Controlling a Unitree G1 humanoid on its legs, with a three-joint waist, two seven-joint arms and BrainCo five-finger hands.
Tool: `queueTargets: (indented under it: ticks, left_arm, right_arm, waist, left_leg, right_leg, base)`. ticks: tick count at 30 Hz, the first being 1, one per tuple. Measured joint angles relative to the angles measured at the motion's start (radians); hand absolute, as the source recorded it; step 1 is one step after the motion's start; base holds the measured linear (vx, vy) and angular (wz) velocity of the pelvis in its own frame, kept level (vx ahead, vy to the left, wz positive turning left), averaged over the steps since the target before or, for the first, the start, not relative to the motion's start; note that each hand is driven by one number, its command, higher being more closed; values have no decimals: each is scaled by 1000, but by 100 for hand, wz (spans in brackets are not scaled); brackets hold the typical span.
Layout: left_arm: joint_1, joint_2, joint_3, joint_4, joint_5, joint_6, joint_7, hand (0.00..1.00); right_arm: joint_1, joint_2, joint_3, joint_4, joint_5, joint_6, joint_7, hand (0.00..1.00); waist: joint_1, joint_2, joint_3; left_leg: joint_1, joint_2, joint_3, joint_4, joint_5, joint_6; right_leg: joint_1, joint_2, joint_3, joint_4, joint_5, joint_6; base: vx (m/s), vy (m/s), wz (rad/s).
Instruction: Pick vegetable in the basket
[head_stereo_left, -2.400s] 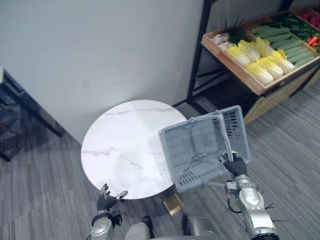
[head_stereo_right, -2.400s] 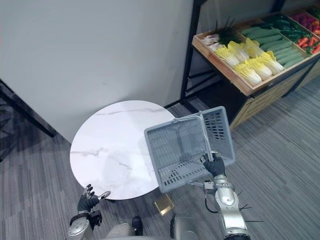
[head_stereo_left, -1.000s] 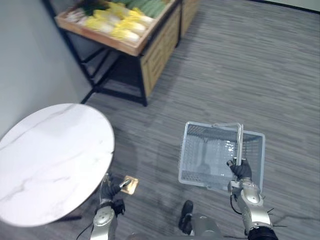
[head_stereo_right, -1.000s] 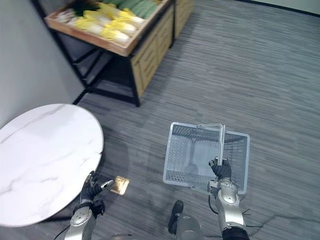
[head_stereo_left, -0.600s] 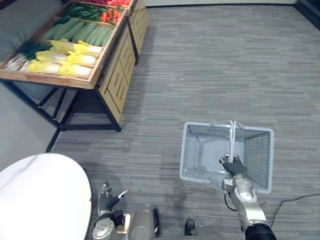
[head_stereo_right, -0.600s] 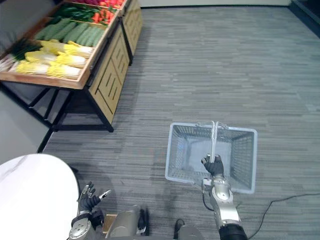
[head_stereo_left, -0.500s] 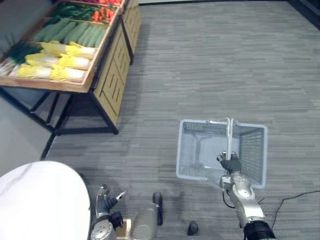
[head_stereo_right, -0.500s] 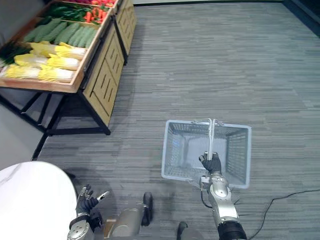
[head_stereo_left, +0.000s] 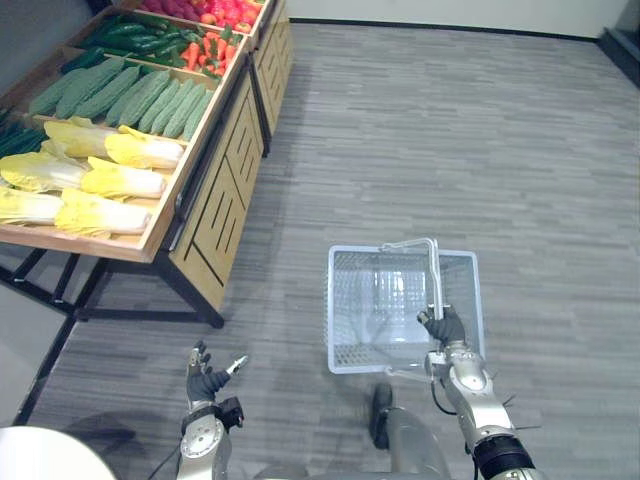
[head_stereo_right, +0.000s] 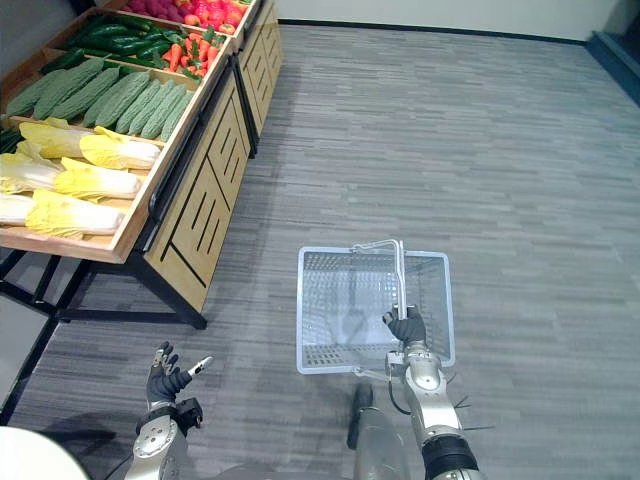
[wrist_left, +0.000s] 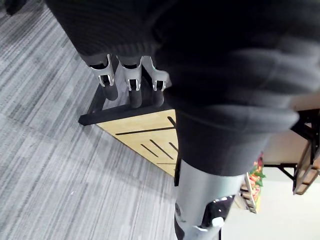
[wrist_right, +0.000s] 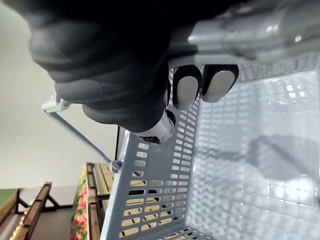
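- Vegetables (head_stereo_left: 135, 150) lie in rows in the slanted wooden display stand (head_stereo_left: 222, 190) on the robot's left. Pale yellow leafy cabbages are nearest, bumpy green gourds (head_stereo_left: 140, 98) sit behind them, and red peppers (head_stereo_left: 205, 45) are further back. None of them is in the basket or in a hand.
- The grey perforated plastic basket (head_stereo_left: 348, 305) hangs over the grey striped carpet floor (head_stereo_left: 470, 130), apart from the stand. Its inside is bare, as the right wrist view also shows.
- The right robot hand (head_stereo_left: 446, 327) is clenched round the basket's thin metal handle (head_stereo_left: 435, 275) and carries it at the robot's right.
- The left robot hand (head_stereo_left: 206, 383) hangs low near the foot of the stand, with its fingers spread and relaxed, grasping nothing.
- By my reading, the task is in its opening part: the basket is in hand and the stand is in sight, but no picking has begun.
- What seems left is to close in on the stand, reach with the free hand, grasp a vegetable and set it into the basket.
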Motion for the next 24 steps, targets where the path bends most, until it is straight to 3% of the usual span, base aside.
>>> queueTargets:
  ticks: [1,2,3,4,5,6,7,8,9,11,12,13,14,15,16,17,18,19,20,21,22,24]
  left_arm:
    - [-3,-3,1,0,1,-1,0,0]
    - [-18,-16,8,2,5,0,0,0]
    - [-15,-22,13,1,5,0,0,0]
    - [-14,-39,22,0,5,-1,0,0]
    - [-17,-46,18,-1,5,-1,-2,0]
    - [-17,-46,20,-1,4,1,-2,0]
    - [-18,-47,20,-4,5,1,-2,0]
    - [-17,-49,20,-8,4,1,-2,0]
    - [-11,-52,19,-36,6,1,-1,0]
    - [-1,-53,22,-70,10,1,2,0]
    - [6,-54,23,-100,23,1,5,0]
    - [13,-59,23,-140,41,1,10,0]
    - [14,-61,26,-162,54,1,18,0]
    - [8,-67,31,-193,78,2,30,0]
    - [0,-79,31,-228,110,6,33,0]
    - [-6,-85,31,-245,128,6,36,0]
    - [-14,-86,33,-265,175,7,52,0]
    - [-23,-80,32,-267,217,10,79,0]
    - [-29,-79,32,-267,235,16,92,0]
    - [-29,-71,31,-272,256,19,112,0]
    - [-29,-59,30,-279,288,21,139,0]
    - [-27,-45,27,-285,323,20,172,0]
  right_arm:
    - [0,7,-6,-4,0,1,-3,100]
    - [6,10,-9,-7,1,4,-3,100]
    - [9,9,-8,-8,1,4,-3,100]
    - [16,10,-8,-22,1,6,-4,100]
    - [26,19,-12,-47,1,11,-8,100]
    - [29,18,-27,-63,1,12,-19,100]
    - [35,23,-34,-87,6,6,-25,100]
    - [35,22,-49,-97,8,-1,-26,100]
    - [30,16,-73,-109,9,-14,-27,100]
    - [28,-10,-96,-106,8,-16,-29,100]
    - [37,-17,-104,-102,8,-16,-34,100]
    - [48,-33,-107,-97,6,-16,-44,100]
    - [51,-33,-110,-83,5,-16,-46,100]
    - [51,-31,-115,-49,5,-13,-48,100]
    - [52,-29,-125,-28,4,-4,-49,100]
    - [52,-27,-140,-23,3,1,-49,100]
    - [53,-18,-153,-1,-12,7,-49,100]
    - [59,-8,-162,23,-31,14,-49,100]
    - [70,-6,-163,24,-32,16,-49,100]
    - [86,1,-163,24,-35,17,-49,100]
    - [102,14,-163,24,-40,16,-49,100]
    - [122,24,-162,24,-40,-5,-49,100]
  waist:
    - [-3,19,-5]
    - [-1,35,5]
    - [1,38,7]
    - [18,50,12]
    - [26,58,23]
    - [33,47,34]
    - [43,25,35]
    - [49,19,34]
    - [53,7,37]
    - [55,21,33]
    - [54,37,23]
    - [56,53,12]
    - [64,51,7]
    - [69,43,-14]
    - [72,16,-23]
    - [75,10,-19]
    - [76,5,-17]
    - [67,1,-15]
    - [65,0,-15]
    - [49,0,-14]
    - [42,0,-14]
    - [39,-5,-17]
  left_leg:
    - [-52,15,-6,120,38,-33]
    - [-150,48,31,349,198,-103]
    - [-174,59,44,397,252,-126]
    - [-239,108,93,534,360,-170]
    - [-302,174,182,666,301,-100]
    - [-383,211,275,733,210,-32]
    - [-460,197,346,663,145,-11]
    - [-496,185,379,601,123,-4]
    - [-566,150,442,380,111,-1]
    - [-584,118,503,126,140,-38]
    - [-584,111,567,-19,185,-61]
    - [-573,100,642,-142,260,-37]
    - [-559,97,667,-150,332,25]
    - [-545,62,693,-158,370,134]
    - [-537,21,676,-162,352,166]
    - [-527,4,666,-160,337,184]
    - [-495,-26,639,-159,305,187]
    - [-446,-56,592,-166,284,187]
    - [-417,-72,562,-173,277,184]
    - [-354,-92,512,-191,276,185]
    - [-287,-96,461,-209,275,185]
    - [-229,-94,421,-231,276,185]
  right_leg:
    - [10,8,-37,31,-47,-23]
    - [80,23,-75,24,-99,-43]
    - [102,27,-80,12,-104,-47]
    - [178,43,-92,-41,-114,-54]
    - [260,66,-102,-110,-116,-58]
    - [361,68,-109,-190,-131,-73]
    - [423,43,-119,-239,-142,-66]
    - [441,33,-124,-256,-150,-63]
    - [473,12,-139,-278,-175,-36]
    - [520,1,-163,-293,-198,-9]
    - [574,1,-181,-314,-221,14]
    - [625,6,-199,-335,-245,45]
    - [646,3,-206,-340,-258,65]
    - [668,-19,-218,-337,-270,84]
    - [661,-58,-240,-290,-274,92]
    - [654,-77,-243,-237,-279,101]
    - [609,-118,-243,-51,-293,129]
    - [529,-169,-224,218,-268,171]
    - [491,-186,-209,342,-264,172]
    - [443,-200,-189,526,-276,147]
    - [405,-194,-176,610,-302,102]
    - [352,-185,-179,593,-327,74]
  base:
    - [932,-394,72]
    - [651,-281,59]
    - [639,-256,46]
    - [479,-164,20]
    - [462,-146,31]
    - [619,-162,32]
    - [472,-99,31]
    - [602,-74,30]
    - [422,-8,24]
    - [430,45,29]
    - [606,125,41]
    - [637,146,34]
    - [669,140,37]
    - [653,147,51]
    - [649,152,63]
    - [737,261,77]
    - [695,265,89]
    - [677,251,97]
    - [537,136,117]
    - [509,66,117]
    - [477,37,121]
    - [340,-34,86]
